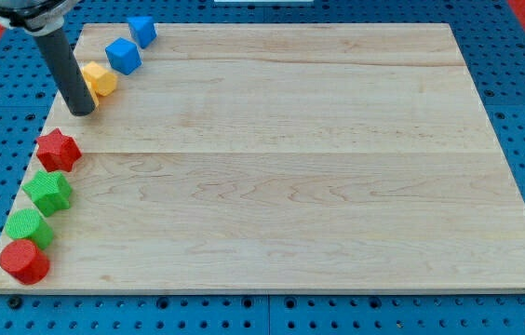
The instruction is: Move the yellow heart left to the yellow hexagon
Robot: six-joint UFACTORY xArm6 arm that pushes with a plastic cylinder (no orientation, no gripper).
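Since I carry no pincer, only my tip [82,112], nothing is held. It touches what is probably the yellow heart [100,79] at the counter [290,167] edge; a yellow hexagon is visible right beside it. Pushing left could tip it off.

A single camera looks down at a slant from beyond the wooden board's [281,158] near edge, close enough that the board fills the frame, blue pegboard [523,84] showing at the margins; no second view.
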